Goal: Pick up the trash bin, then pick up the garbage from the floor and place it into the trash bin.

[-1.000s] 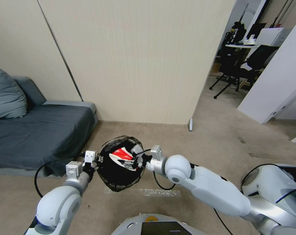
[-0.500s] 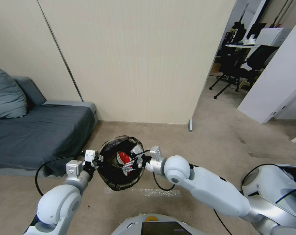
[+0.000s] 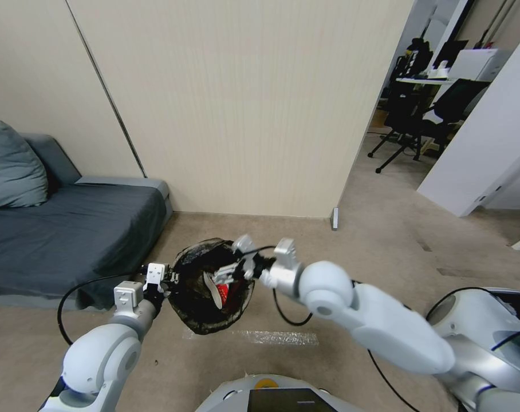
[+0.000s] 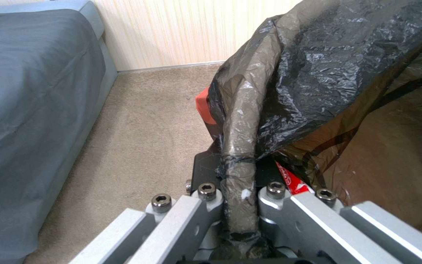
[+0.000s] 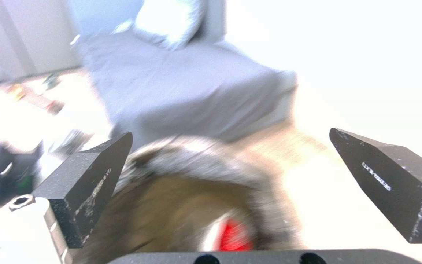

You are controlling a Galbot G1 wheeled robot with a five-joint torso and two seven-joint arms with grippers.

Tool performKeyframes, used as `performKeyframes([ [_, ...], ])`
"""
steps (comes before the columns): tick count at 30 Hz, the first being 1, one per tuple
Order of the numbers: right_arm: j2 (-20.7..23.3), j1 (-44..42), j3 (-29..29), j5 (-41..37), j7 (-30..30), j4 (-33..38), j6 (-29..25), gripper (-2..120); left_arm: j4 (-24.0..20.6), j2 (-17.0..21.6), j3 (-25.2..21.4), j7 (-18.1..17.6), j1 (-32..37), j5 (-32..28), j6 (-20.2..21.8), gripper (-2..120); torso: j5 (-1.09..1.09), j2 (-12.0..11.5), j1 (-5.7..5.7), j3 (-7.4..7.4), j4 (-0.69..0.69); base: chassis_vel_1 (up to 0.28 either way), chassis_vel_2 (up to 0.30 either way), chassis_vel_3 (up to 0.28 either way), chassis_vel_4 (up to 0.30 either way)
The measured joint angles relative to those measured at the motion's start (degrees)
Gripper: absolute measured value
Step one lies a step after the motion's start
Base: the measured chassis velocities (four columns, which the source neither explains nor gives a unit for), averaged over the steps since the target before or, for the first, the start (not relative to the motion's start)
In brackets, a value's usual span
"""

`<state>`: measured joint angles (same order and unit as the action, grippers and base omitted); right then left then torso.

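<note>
The trash bin (image 3: 198, 312), lined with a crinkled black bag, hangs above the carpet. My left gripper (image 3: 164, 280) is shut on its bag-covered rim (image 4: 240, 146), seen close up between the left gripper's fingers (image 4: 206, 205). A red-and-white carton (image 3: 220, 290) of garbage lies inside the bin and shows red through the bag (image 4: 203, 106). My right gripper (image 3: 235, 268) hovers open over the bin's far rim, holding nothing. In the right wrist view the right gripper (image 5: 233, 165) is spread wide over the bin (image 5: 191, 194), with the red carton (image 5: 233, 234) below.
A grey sofa (image 3: 71, 229) with a cushion stands close on the left. The beige wall panel (image 3: 243, 114) rises just behind the bin. A strip of tape (image 3: 271, 337) lies on the carpet. Office chairs (image 3: 414, 120) stand far back right. Small blurred items (image 5: 30, 97) lie on the floor beside the sofa.
My right gripper let go of the red-and-white carton, which dropped into the bin. The right arm then rose and drew back a little. The left gripper kept its hold.
</note>
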<state>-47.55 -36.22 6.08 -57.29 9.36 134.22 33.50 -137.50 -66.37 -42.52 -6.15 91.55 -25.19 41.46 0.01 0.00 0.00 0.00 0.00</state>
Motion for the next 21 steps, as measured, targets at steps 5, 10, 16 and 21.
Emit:
performKeyframes([
  [5,5.8,-12.6,-12.3,4.2,-2.3,1.0,-5.7,100,0.1,0.0,-0.4,-0.1,0.0,0.0,-0.1,1,0.02,0.0,0.0,0.0,-0.03,0.0,0.0,0.0,0.0],
  [10,7.3,-24.8,-19.2,13.1,0.1,1.2,-14.3,100,0.0,-0.4,-0.4,-0.1,0.2,0.4,-0.1,1,0.0,0.0,-0.01,-0.01,-0.02,0.0,0.0,0.0,0.0],
  [16,0.6,-36.6,-23.0,24.7,2.6,-0.7,-21.4,100,-1.5,-2.1,-1.4,0.0,2.3,1.6,-0.4,1,0.01,0.0,-0.01,0.0,0.06,0.0,0.0,0.0,0.0],
  [21,-8.8,-50.7,-31.5,37.9,0.4,-2.1,-28.0,100,-1.7,-2.0,-1.4,-0.3,2.5,1.8,-0.4,1,-0.01,0.0,-0.01,-0.01,-0.02,0.0,0.0,0.0,0.0],
])
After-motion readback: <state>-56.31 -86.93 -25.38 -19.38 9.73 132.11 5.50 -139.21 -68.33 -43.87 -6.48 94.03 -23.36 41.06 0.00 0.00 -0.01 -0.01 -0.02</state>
